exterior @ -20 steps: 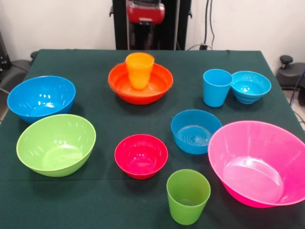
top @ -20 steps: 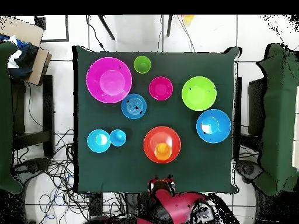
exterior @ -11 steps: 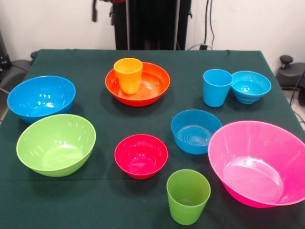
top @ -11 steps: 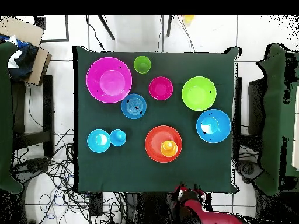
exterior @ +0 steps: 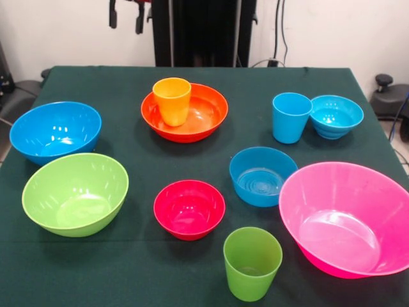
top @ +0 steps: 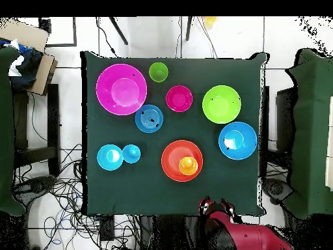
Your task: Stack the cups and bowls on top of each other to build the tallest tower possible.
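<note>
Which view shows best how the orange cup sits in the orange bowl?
Front: the orange cup stands upright at one side of the orange bowl. Overhead shows only its rim, off-centre.

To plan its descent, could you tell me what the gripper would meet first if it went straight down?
Probably only bare cloth: the gripper hangs at the robot-side edge of the table, and it might even miss that edge, since depth is unclear.

Lab: floor cables (top: 58, 195), robot pedestal (exterior: 204, 32)
</note>
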`<act>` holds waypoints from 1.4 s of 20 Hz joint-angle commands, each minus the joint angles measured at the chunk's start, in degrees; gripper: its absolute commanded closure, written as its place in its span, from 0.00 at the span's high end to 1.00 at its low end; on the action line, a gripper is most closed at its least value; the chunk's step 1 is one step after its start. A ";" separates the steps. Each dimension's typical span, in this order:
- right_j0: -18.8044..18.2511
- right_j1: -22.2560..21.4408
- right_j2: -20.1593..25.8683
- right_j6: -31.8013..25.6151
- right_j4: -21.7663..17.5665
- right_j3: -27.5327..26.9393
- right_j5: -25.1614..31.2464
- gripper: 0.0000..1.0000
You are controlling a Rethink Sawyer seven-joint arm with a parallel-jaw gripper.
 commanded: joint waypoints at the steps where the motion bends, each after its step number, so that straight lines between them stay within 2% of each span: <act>1: 3.63 5.21 6.32 0.16 -0.66 -6.61 3.33 1.00; 7: 4.15 7.33 5.89 1.09 -0.89 -7.87 1.97 1.00; 11: 1.52 7.36 8.24 -0.32 -0.61 -7.42 2.65 1.00; 14: -2.45 6.43 11.99 -3.24 0.46 -6.76 5.54 1.00; 17: -4.56 4.79 14.30 -4.97 1.61 -6.22 8.23 1.00; 28: -5.61 3.67 17.15 -5.28 1.08 -7.04 11.35 1.00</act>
